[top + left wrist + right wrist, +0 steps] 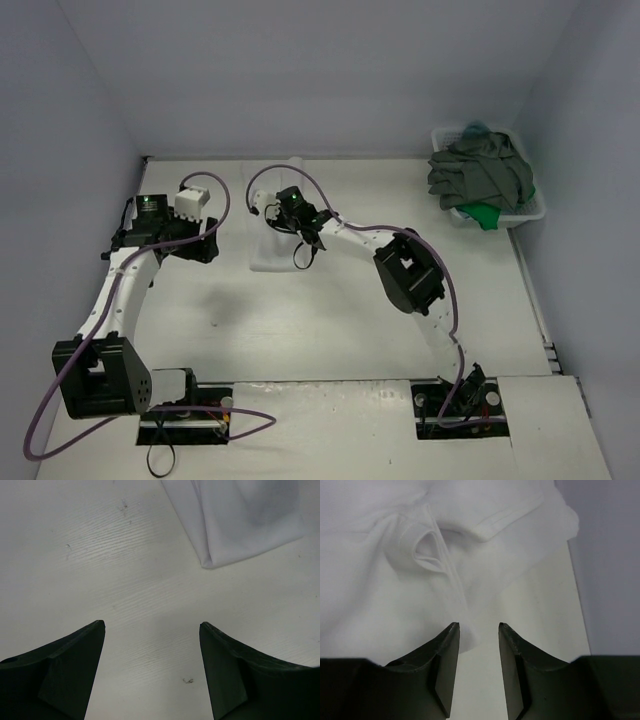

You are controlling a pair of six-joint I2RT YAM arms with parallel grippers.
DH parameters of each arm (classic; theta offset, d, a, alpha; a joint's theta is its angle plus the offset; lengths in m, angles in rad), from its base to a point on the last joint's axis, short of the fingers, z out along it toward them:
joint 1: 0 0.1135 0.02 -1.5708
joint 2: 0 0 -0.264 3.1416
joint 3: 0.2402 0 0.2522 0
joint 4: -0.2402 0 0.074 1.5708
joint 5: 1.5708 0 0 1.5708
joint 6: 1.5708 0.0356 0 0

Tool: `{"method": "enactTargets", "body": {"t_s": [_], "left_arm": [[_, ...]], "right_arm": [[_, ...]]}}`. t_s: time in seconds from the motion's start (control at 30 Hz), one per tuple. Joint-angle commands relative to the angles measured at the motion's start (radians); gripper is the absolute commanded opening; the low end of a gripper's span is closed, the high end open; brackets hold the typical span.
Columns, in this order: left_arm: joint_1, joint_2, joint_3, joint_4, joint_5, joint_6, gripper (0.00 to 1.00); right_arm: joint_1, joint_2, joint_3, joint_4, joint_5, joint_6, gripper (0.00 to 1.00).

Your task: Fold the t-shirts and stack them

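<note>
- Top external view: the white t-shirt [272, 258] is lying mid-table as a narrow strip, seemingly part-folded; the dark grey t-shirt [480, 170], green t-shirt [480, 214] and teal t-shirt [475, 128] are sitting heaped in the basket [530, 213]; most of the task is waiting.
- Left wrist view: the left gripper [152, 625] is hovering over bare table [75, 555], jaws wide apart, holding nothing; the white shirt's corner is lying just beyond.
- Right wrist view: the right gripper [479, 625] is hanging over the shirt's edge, jaws partly apart, pinching nothing; the cloth is bunching, so folding is looking unfinished.
</note>
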Motion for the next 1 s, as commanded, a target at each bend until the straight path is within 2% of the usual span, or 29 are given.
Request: {"method": "enactTargets", "body": {"t_s": [0.0, 0.13, 0.17, 0.23, 0.4, 0.47, 0.53, 0.7, 0.97], "left_arm": [[0.017, -0.057, 0.023, 0.016, 0.028, -0.011, 0.7], [0.029, -0.078, 0.025, 0.01, 0.042, -0.009, 0.71], [0.033, -0.082, 0.026, 0.01, 0.044, -0.008, 0.71], [0.049, -0.094, 0.036, 0.01, 0.042, -0.009, 0.7], [0.119, -0.111, 0.071, 0.007, 0.081, -0.024, 0.71], [0.138, -0.123, 0.075, 0.002, 0.088, -0.024, 0.7], [0.155, -0.137, 0.076, 0.003, 0.09, -0.026, 0.7], [0.179, -0.146, 0.066, 0.002, 0.101, -0.024, 0.71], [0.192, -0.134, 0.068, 0.005, 0.111, -0.032, 0.71]], "right_arm": [[0.018, -0.145, -0.001, 0.025, 0.047, 0.035, 0.34], [0.024, -0.189, -0.002, -0.05, 0.009, 0.087, 0.34], [0.024, -0.202, -0.007, -0.08, -0.076, 0.096, 0.34], [0.027, -0.24, -0.031, -0.112, -0.122, 0.125, 0.36], [0.062, -0.279, -0.105, -0.222, -0.253, 0.099, 0.57], [0.075, -0.288, -0.157, -0.229, -0.278, 0.082, 0.59], [0.087, -0.297, -0.188, -0.236, -0.294, 0.075, 0.65], [0.099, -0.299, -0.257, -0.232, -0.327, 0.062, 0.69], [0.142, -0.283, -0.303, -0.181, -0.278, 0.033, 0.69]]}}
